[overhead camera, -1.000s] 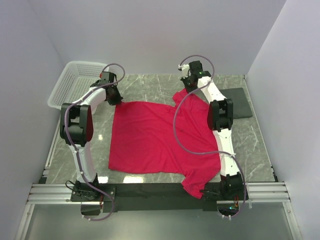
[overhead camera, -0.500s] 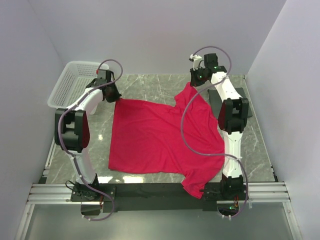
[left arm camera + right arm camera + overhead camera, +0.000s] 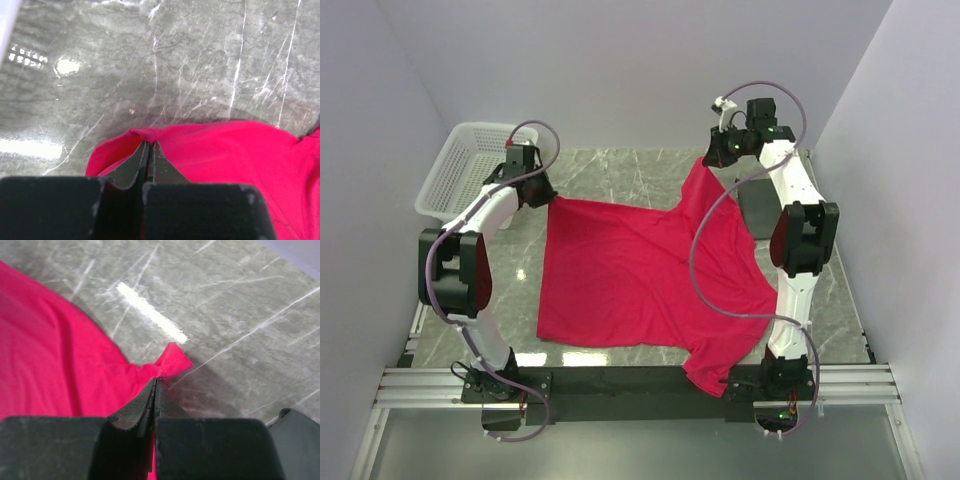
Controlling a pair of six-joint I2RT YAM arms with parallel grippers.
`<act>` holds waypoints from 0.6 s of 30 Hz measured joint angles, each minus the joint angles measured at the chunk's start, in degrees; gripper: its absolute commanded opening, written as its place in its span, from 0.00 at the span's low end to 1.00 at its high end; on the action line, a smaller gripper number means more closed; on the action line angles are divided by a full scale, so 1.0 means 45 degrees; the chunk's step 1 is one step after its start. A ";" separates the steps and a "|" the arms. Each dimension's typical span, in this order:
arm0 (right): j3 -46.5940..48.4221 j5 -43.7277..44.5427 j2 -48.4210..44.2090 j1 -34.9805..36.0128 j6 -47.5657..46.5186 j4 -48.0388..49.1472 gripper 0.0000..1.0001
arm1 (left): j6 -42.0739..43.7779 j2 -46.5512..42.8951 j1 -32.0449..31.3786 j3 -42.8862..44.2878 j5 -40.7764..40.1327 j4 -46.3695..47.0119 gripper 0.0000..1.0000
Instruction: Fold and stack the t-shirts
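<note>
On veined grey marble (image 3: 620,175): left hand (image 3: 149,145), right hand (image 3: 157,380) each pinch soft crimson t-shirt (image 3: 630,280) edge.

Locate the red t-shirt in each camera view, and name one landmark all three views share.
Top external: t-shirt spread mid-table, between both arms.
Left wrist: t-shirt lower right, edge pinched in the left gripper.
Right wrist: t-shirt left side, corner pinched in the right gripper.
Shared landmark: the grey marble table.

Lighting: bright, even, diffuse, from overhead; top view sharp throughout. Glare: white streak on the marble table (image 3: 235,300) in the right wrist view, softer patches at left in the left wrist view. Shadows: faint, soft-edged, beside the lifted t-shirt (image 3: 225,155). Wrist views mildly soft.
</note>
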 measured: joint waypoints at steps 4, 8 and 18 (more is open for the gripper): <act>-0.0374 -0.0602 -0.0792 -0.0185 -0.0063 -0.0257 0.00 | 0.0044 -0.0369 0.0175 -0.0481 0.0170 0.0325 0.01; -0.0641 -0.1107 -0.1651 -0.0325 -0.0257 -0.0486 0.00 | 0.0073 -0.0568 0.0282 -0.0826 0.0325 0.0539 0.01; -0.0913 -0.2089 -0.3128 -0.0894 -0.0967 -0.0923 0.00 | 0.0078 -0.1928 0.0393 -0.1642 0.0763 0.1370 0.01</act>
